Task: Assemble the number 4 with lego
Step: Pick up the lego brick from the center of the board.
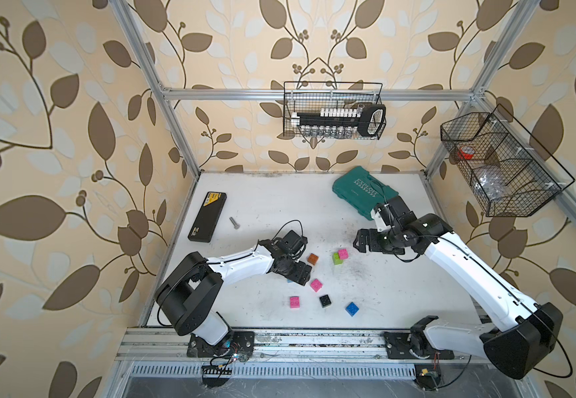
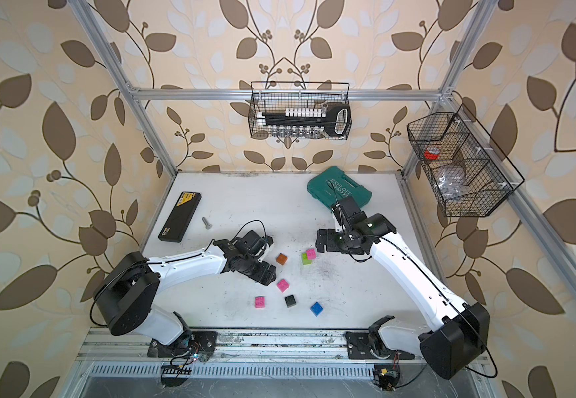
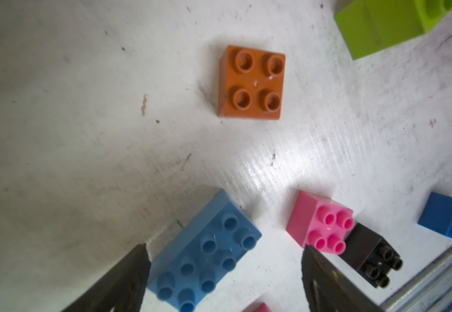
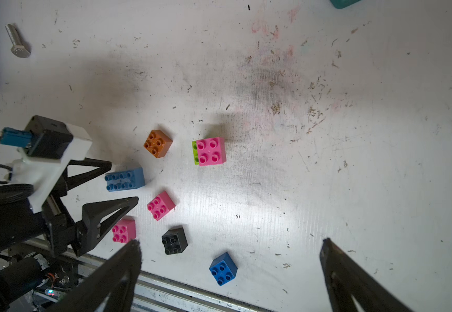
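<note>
The lego lies scattered on the white table [image 1: 262,203]. The number 4 does not show in any view. A pink brick [image 1: 343,254] sits on a lime green one [image 1: 336,259]. An orange brick [image 1: 312,258], two pink bricks [image 1: 316,285] [image 1: 294,302], a black brick [image 1: 325,301] and a small blue brick [image 1: 352,308] lie singly. My left gripper [image 3: 225,247] is open low over a long blue brick [image 3: 206,254], which lies between its fingers on the table. My right gripper [image 1: 359,243] is open and empty, raised just beyond the pink-on-green pair.
A teal tool case [image 1: 362,193] lies at the back right beside my right wrist. A black case [image 1: 208,216] and a metal bolt [image 1: 234,223] lie at the back left. Two wire baskets [image 1: 335,110] [image 1: 503,165] hang on the frame. A metal rail [image 1: 279,341] runs along the front edge.
</note>
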Controlling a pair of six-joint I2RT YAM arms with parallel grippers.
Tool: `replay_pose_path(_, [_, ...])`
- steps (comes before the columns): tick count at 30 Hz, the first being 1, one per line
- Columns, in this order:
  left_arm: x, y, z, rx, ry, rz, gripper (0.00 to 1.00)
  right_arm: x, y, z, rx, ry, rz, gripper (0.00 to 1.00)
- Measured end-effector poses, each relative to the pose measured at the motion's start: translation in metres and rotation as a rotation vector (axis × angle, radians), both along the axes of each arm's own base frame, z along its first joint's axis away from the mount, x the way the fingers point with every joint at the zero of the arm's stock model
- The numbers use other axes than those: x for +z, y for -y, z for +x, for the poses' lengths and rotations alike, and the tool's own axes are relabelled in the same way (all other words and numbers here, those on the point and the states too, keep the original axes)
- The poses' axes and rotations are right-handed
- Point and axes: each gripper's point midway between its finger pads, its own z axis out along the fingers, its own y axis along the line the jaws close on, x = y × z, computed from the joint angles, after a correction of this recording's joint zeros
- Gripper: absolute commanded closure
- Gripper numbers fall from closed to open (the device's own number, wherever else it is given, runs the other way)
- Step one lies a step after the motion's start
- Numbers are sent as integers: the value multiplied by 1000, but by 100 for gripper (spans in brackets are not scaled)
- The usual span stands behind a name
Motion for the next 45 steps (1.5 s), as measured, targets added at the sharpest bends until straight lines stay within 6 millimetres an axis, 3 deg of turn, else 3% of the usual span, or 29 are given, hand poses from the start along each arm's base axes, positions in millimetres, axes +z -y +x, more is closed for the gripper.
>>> replay_pose_path(8, [2, 4, -9, 4, -43, -33, 16, 8, 5, -1, -16, 24, 11, 1])
replay_pose_path(18, [22, -6, -21, 20, 49, -5, 33, 6, 3, -1, -13, 20, 29, 1])
replay_pose_path(28, [-8, -36, -30, 87, 109, 127, 37, -4, 2, -7, -4, 8, 50, 1])
replay_pose_path(36, [-4, -28, -25, 79, 167, 98, 40, 1, 1, -5, -6, 29, 62, 1])
replay_pose_path(45, [-15, -27, -29, 50, 154, 138, 46, 1, 0, -4, -5, 35, 67, 1])
